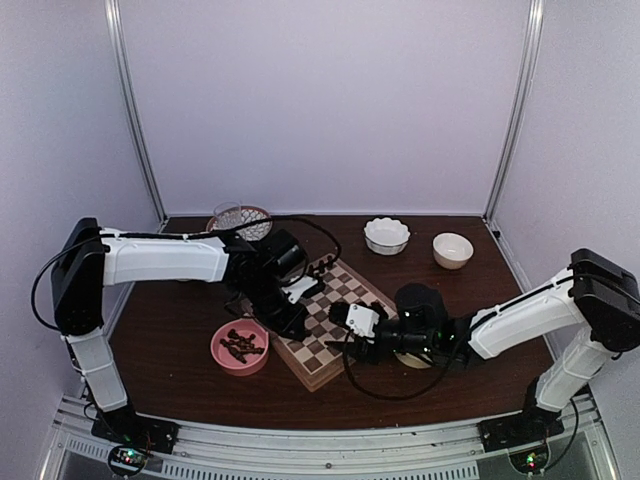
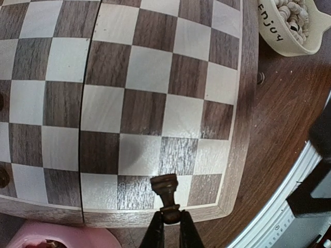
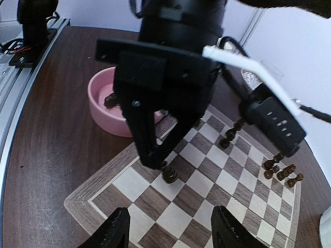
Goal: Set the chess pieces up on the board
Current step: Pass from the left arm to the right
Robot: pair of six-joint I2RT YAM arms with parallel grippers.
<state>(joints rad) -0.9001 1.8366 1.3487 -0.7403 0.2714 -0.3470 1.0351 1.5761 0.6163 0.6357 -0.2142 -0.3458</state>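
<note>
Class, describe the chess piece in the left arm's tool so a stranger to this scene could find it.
Find the checkered board in the table's middle, then its edge nearest the pink bowl. There the left tool pinches one dark brown piece by its top. Unlike the other dark pieces, in the pink bowl or standing on the board, it alone is gripped.
</note>
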